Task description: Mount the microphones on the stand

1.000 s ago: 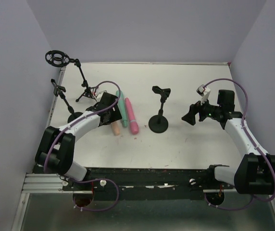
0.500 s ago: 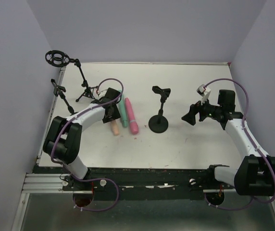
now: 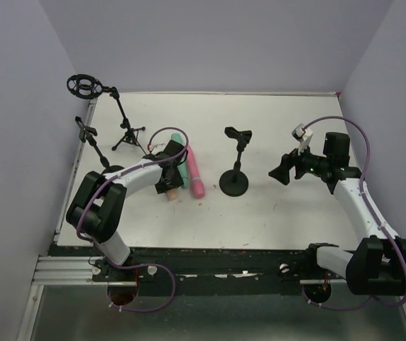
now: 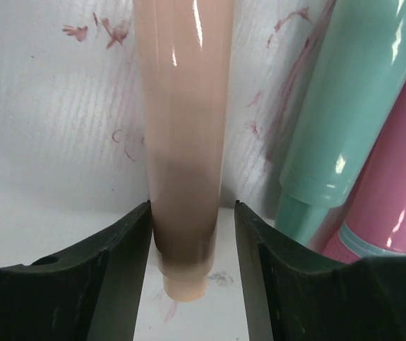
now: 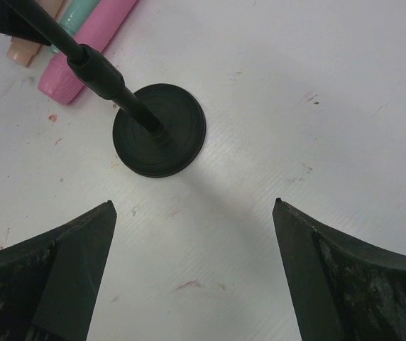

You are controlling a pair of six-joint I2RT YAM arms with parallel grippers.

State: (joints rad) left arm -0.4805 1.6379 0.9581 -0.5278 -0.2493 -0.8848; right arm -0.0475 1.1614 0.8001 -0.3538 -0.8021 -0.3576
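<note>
Left gripper (image 4: pixel 192 217) straddles the peach microphone (image 4: pixel 184 128), jaws spread and not yet clamped, as it lies flat just left of the round-based stand (image 3: pixel 234 182). Pickup step, I'd say: next comes a firm squeeze, then a lift over to that stand.

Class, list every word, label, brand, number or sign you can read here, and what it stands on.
None can be read. The peach microphone, teal microphone, pink microphone and round-base stand bear no lettering; the red marks on the table are smudges, not writing.
</note>
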